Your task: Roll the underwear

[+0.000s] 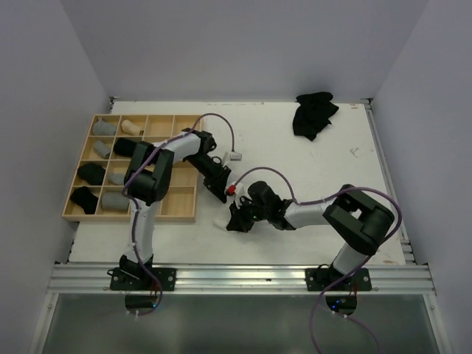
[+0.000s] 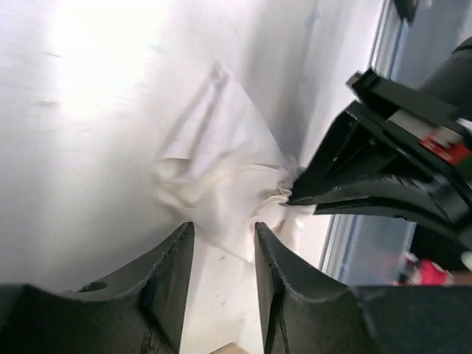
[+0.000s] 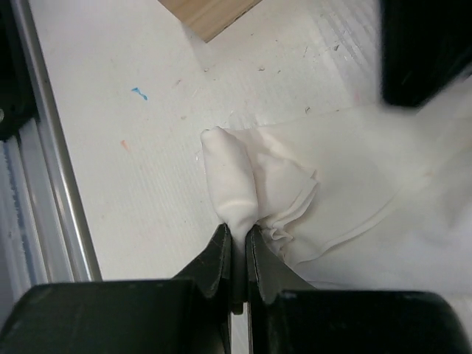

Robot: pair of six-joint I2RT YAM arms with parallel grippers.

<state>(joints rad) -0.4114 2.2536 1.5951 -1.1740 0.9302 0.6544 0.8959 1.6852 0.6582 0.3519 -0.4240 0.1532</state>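
Two arms noted: left arm [image 1: 144, 221] and right arm [image 1: 306, 214], each built of white tubular links joined by bulky black joint housings. Black base plates [image 1: 144, 279] are seen at the foot of each. A lilac cable [image 1: 225, 127] is looped along each arm. The left gripper [image 2: 221, 236] and right gripper [image 3: 237, 234] are fitted with matte black tapered fingers. A red patch [image 2: 448, 152] is marked on the right gripper's body.
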